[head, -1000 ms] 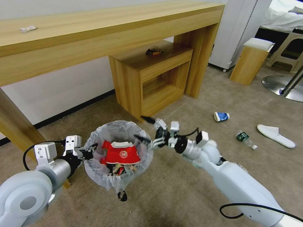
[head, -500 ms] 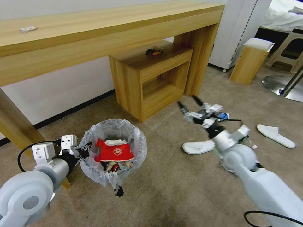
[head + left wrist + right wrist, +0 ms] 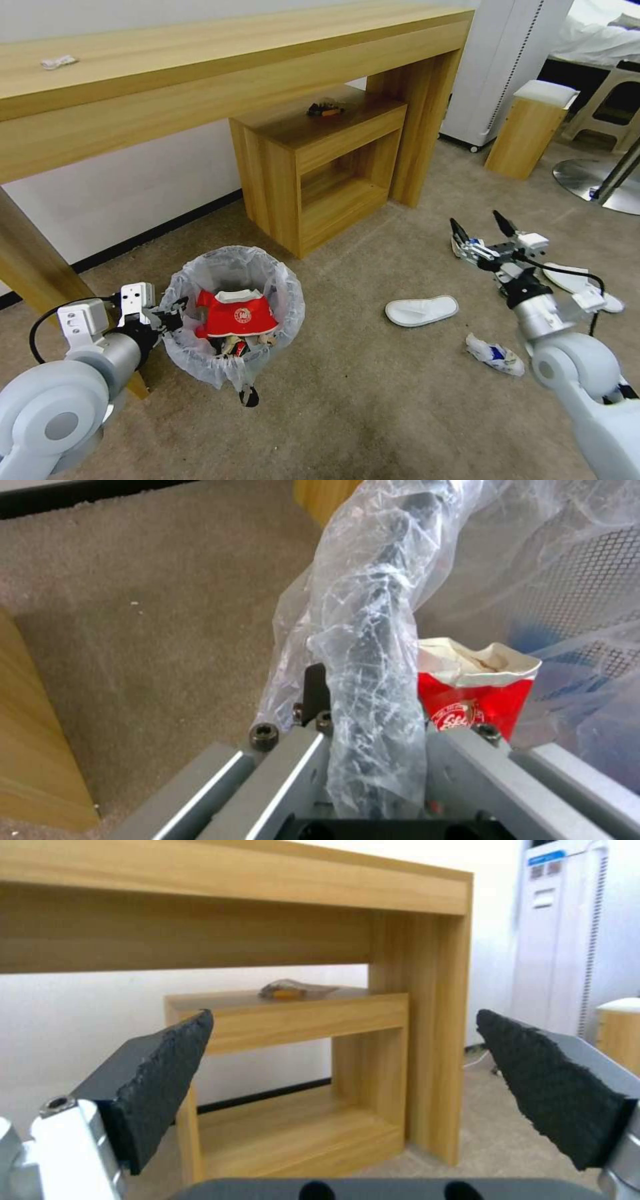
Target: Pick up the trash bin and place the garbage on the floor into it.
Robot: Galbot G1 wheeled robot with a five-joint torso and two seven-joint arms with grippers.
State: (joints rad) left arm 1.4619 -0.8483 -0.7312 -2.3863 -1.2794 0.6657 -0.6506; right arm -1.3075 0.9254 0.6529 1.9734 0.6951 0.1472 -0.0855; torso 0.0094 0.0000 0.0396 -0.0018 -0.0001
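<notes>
L gripper (image 3: 175, 319) is clamped on the bag-lined rim of the trash bin (image 3: 280, 313), which sits low at the robot's left front w/ a red cup (image 3: 235, 317) on top of the other litter inside. R gripper (image 3: 481, 231) hangs w/ jaws spread wide, nothing in them, above the carpet (image 3: 373, 413) near a blue cup (image 3: 472, 244). A white slipper (image 3: 421, 311) and crumpled wrapper (image 3: 495, 354) lie close by on the carpet.

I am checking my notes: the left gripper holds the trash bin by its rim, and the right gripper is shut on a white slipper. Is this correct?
Not quite. The left gripper does hold the trash bin by its rim, but the right gripper is open and empty, as the right wrist view shows; a white slipper lies on the floor.
</notes>
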